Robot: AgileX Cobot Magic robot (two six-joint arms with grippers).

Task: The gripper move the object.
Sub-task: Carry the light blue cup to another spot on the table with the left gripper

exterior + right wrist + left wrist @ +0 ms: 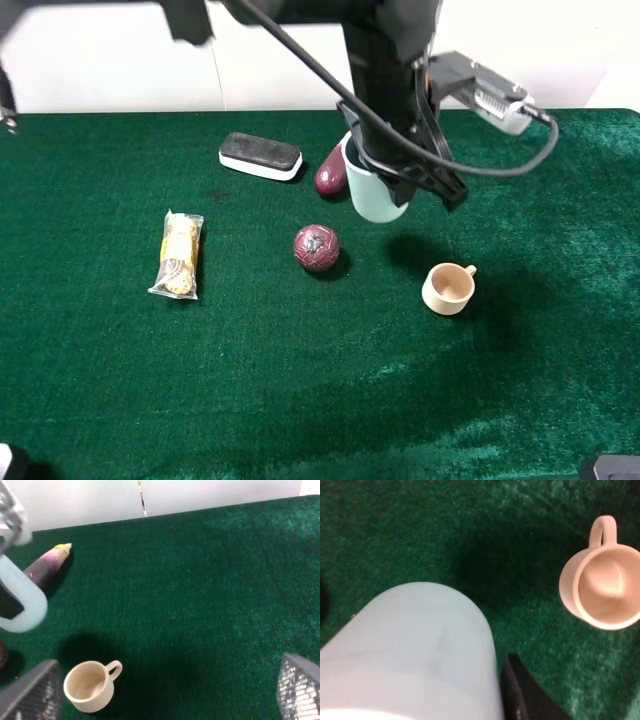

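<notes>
**Task status.** Treat the pick-up as done and the placement as outstanding. The left gripper (pixel 388 172) reaches across the middle of the green cloth (pixel 300 380) and has hold of the tumbler (pixel 378 198). A dark shadow lies on the cloth to one side of the tumbler rather than under it, so judge the tumbler to be lifted clear. That leaves the carry, the set-down and the release. Nothing in view marks a destination.

**Tumbler position.** In the high view the tumbler hangs roughly upright toward the far side of the cloth. A purple vegetable (pixel 330 176) lies just beside it, a dark red ball (pixel 316 247) is nearer the camera, and a beige cup (pixel 447 288) stands well apart on the right-hand side. An eraser (pixel 260 156) and a snack packet (pixel 177 256) lie farther left.

**Finger state.**
- Left: the wrist view shows one black finger (pixel 522 692) lying against the outer wall of the tumbler (pixel 410 650). The other finger is hidden, so you cannot tell whether it sits inside the rim or on the far wall. Read the grip as closed on the tumbler.
- Right: the right gripper (pixel 165 692) holds nothing, with its ridged fingers (pixel 32 692) spread wide. It stays well apart from the tumbler (pixel 22 607).

**Caution.** Keep the carry path clear of the cup.
</notes>
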